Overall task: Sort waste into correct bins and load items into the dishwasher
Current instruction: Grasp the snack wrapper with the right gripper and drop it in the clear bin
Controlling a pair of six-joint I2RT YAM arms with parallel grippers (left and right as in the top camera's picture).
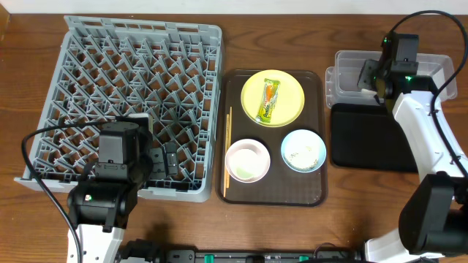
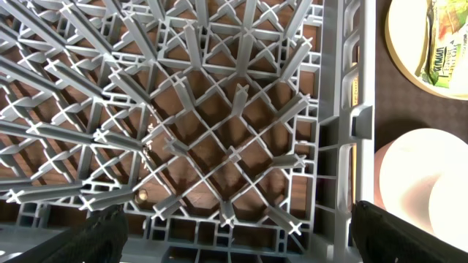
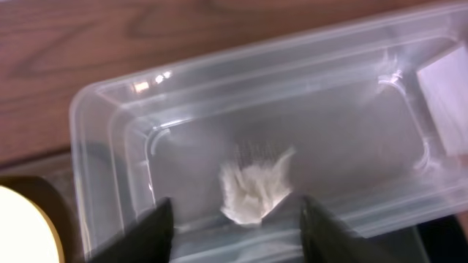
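A crumpled white tissue (image 3: pixel 256 191) lies inside the clear tub (image 1: pixel 344 77), which also shows in the right wrist view (image 3: pixel 110 146). My right gripper (image 3: pixel 238 230) is open just above the tissue and holds nothing; overhead it hangs over the tub (image 1: pixel 369 73). My left gripper (image 2: pixel 241 241) is open and empty over the front right corner of the grey dish rack (image 1: pixel 88 73). The yellow plate (image 1: pixel 292 88) carries the yellow-green wrapper (image 1: pixel 269 101). The white bowl (image 1: pixel 247 161), the light-blue bowl (image 1: pixel 303 150) with rice scraps and the chopsticks (image 1: pixel 227 150) are on the brown tray. I cannot make out the cup.
The dark-brown serving tray (image 1: pixel 318 191) lies between the rack and the bins. The shallow black tray (image 1: pixel 365 139) lies just in front of the clear tub. The right arm (image 1: pixel 424 131) reaches over the black tray. Cables run at both table ends.
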